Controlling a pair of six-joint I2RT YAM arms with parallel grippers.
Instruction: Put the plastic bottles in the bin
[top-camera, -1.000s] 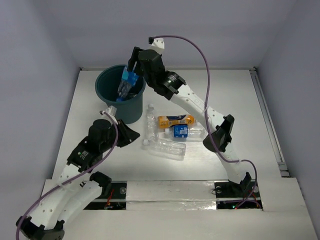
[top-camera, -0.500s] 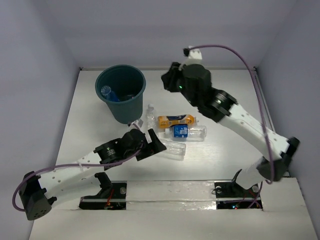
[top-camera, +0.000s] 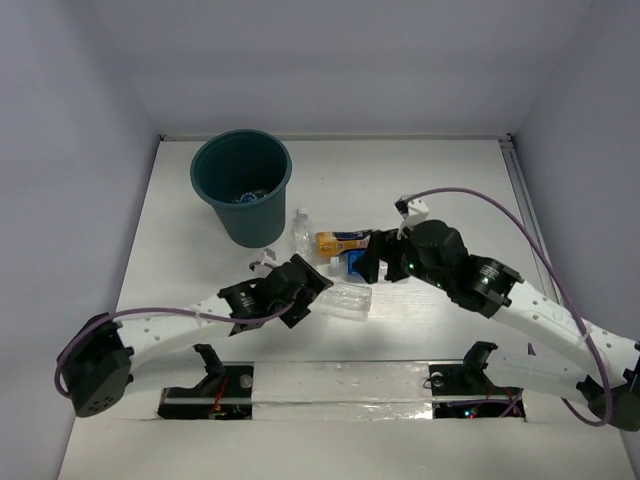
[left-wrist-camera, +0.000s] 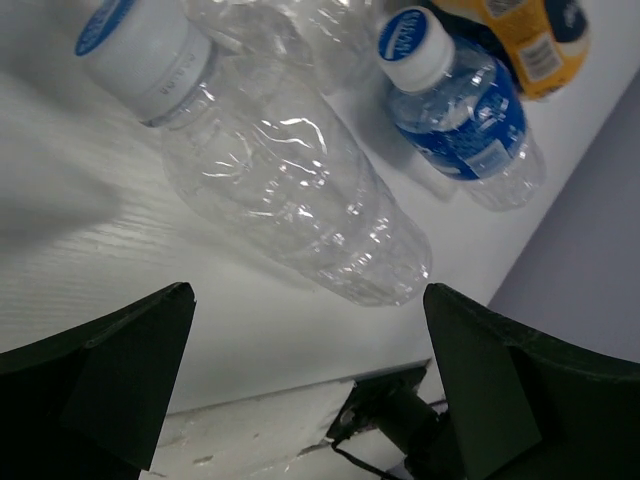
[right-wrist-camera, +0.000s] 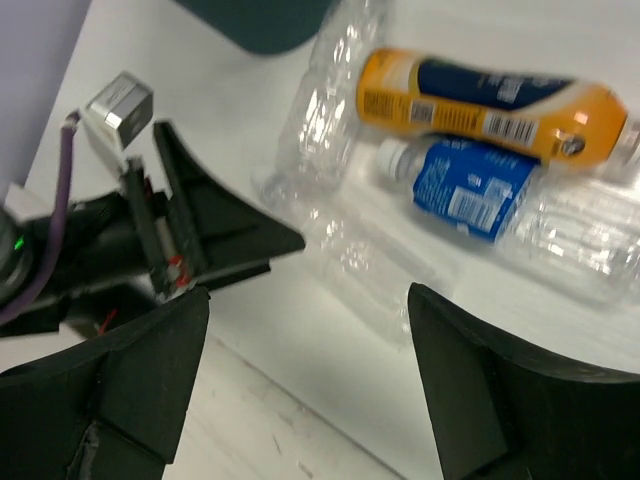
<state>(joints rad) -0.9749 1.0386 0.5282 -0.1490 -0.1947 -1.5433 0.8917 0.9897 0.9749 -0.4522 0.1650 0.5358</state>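
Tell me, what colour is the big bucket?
The bucket is dark teal, clearest from the top camera.

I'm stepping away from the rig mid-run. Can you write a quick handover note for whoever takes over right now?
Left gripper: open, empty, lined up on the nearest clear bottle.
Right gripper: open, empty, above the bottle pile.
Bin: upright, back left of the table, with at least one bottle inside; count unclear.
On the table: nearest clear bottle, blue-label bottle, orange bottle, and second clear bottle beside the bin.
Left to do: put those four in the bin.
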